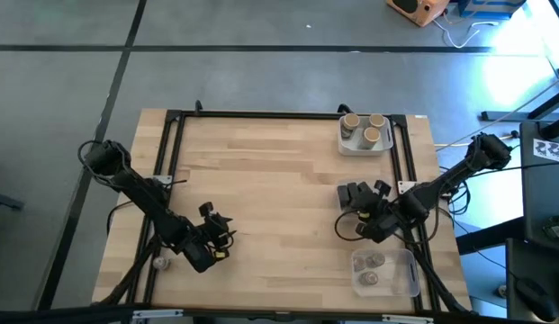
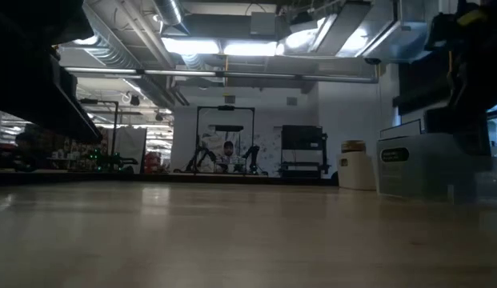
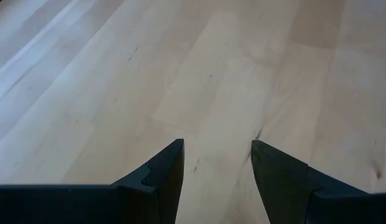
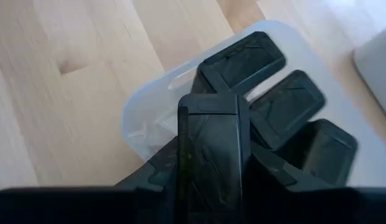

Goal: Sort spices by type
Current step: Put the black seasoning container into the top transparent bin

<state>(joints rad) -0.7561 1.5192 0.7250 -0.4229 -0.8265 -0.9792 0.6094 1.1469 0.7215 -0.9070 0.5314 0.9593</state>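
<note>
Right gripper [image 4: 211,168] clamped on a dark grey blocky spice container [image 4: 211,155] above the clear plastic tray [image 4: 149,106] holding three like blocks [image 4: 286,106]; to be lowered into the free gap upright, then released; left gripper [image 3: 216,180] empty, jaws apart, over bare table.

3 tan-topped jars [image 1: 365,129] in far-right tray [image 1: 344,144] | blocky containers [image 4: 286,106] in middle-right tray [image 4: 138,118] | silver containers [image 1: 371,268] in near-right tray [image 1: 407,283]

Grey floor [image 1: 261,72] with dark seams around the wooden desk [image 1: 270,189]; bright ceiling lights [image 2: 224,48], exposed ducts [image 2: 128,36] overhead.
</note>
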